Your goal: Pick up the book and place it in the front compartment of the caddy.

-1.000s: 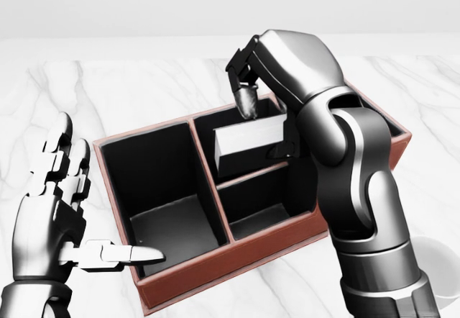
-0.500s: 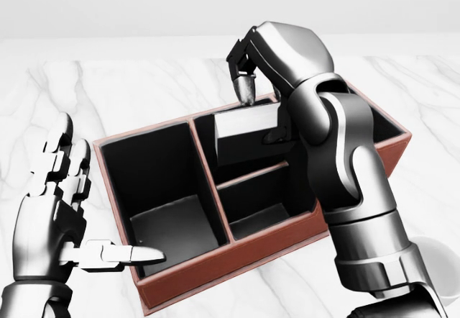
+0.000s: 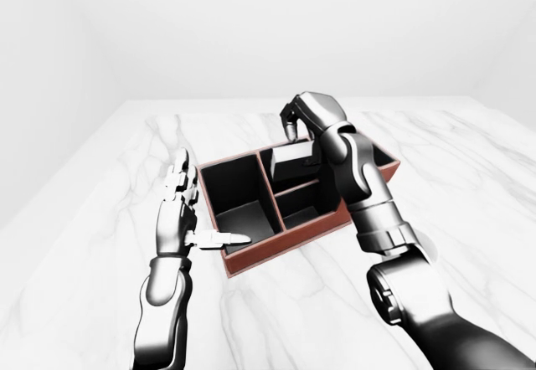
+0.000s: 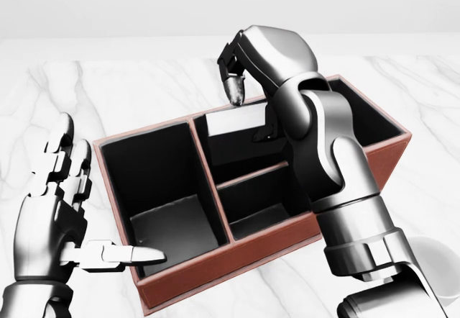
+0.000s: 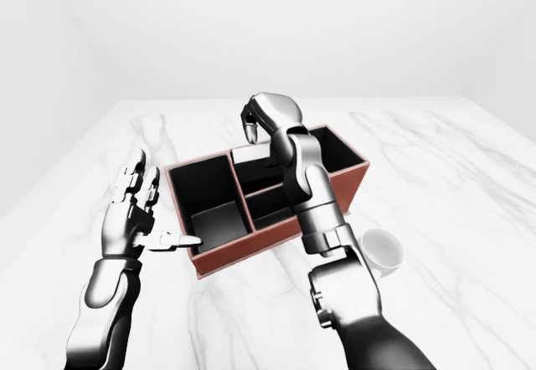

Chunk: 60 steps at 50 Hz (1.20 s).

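Observation:
The brown caddy (image 4: 215,267) with black compartments stands on the marble table. The pale grey book (image 4: 233,125) stands on edge in the upper middle compartment in the head view, its top level with the rim. My right hand (image 4: 249,113) reaches over the caddy, one fingertip (image 4: 235,91) at the book's top edge and the thumb at its right side, shut on it. My left hand (image 4: 100,203) is open and empty at the caddy's left, its thumb over the rim of the big left compartment.
A white cup (image 5: 381,249) stands on the table to the right of the caddy, near my right forearm. The marble table (image 3: 276,303) spreads wide around the caddy. The caddy's right compartment is partly hidden by my right arm.
My right hand has moved up and left with the book, which went from tilted to more level near the compartment's top-left. The left hand has not moved.

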Motion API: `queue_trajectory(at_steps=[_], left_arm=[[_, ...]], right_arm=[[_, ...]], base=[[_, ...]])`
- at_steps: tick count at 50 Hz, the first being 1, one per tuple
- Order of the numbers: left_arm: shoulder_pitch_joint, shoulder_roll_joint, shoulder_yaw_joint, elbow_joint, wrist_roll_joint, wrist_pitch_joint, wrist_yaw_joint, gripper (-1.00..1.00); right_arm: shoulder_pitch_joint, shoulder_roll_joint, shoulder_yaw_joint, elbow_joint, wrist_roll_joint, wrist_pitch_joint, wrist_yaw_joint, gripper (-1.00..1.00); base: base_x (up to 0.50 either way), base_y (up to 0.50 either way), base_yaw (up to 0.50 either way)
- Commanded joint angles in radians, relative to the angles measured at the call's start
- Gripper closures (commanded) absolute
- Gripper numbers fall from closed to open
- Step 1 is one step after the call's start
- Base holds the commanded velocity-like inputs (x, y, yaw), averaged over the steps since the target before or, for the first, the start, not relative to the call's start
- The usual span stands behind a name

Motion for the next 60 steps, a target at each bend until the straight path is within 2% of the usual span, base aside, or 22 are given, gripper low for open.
queue_trajectory(at_steps=[1,15,22,30,38,50,60], left_arm=[[-0.001,0.0,0.0,0.006,0.0,0.0,0.0,-1.0],[-0.001,0.0,-0.001,0.008,0.002,0.0,0.001,-1.0],[-0.002,0.0,-0.004,0.015,0.005,0.0,0.002,-1.0],[-0.001,0.0,-0.003,0.011,0.005,0.0,0.003,-1.0],[-0.003,0.0,-0.001,0.023,0.005,0.0,0.002,-1.0],[-0.003,-0.001,-0.004,0.018,0.007,0.0,0.004,-1.0],[-0.003,-0.001,-0.004,0.015,0.007,0.0,0.004,-1.0]], right_arm=[[-0.043,0.011,-0.003,0.052,-0.007,-0.019,-0.046,1.0],[-0.096,-0.001,-0.007,0.166,0.006,-0.047,-0.095,1.0],[-0.127,-0.016,-0.01,0.256,0.015,-0.073,-0.14,1.0],[-0.134,-0.016,-0.008,0.252,0.013,-0.062,-0.135,1.0],[-0.159,-0.016,-0.008,0.304,0.017,-0.073,-0.16,1.0],[-0.178,-0.011,-0.003,0.379,0.024,-0.097,-0.201,1.0],[-0.214,-0.017,-0.003,0.499,0.037,-0.134,-0.268,1.0]], base=[[0.0,0.0,0.0],[0.0,0.0,0.0],[0.0,0.0,0.0],[0.0,0.0,0.0],[0.0,0.0,0.0],[0.0,0.0,0.0],[0.0,0.0,0.0]])
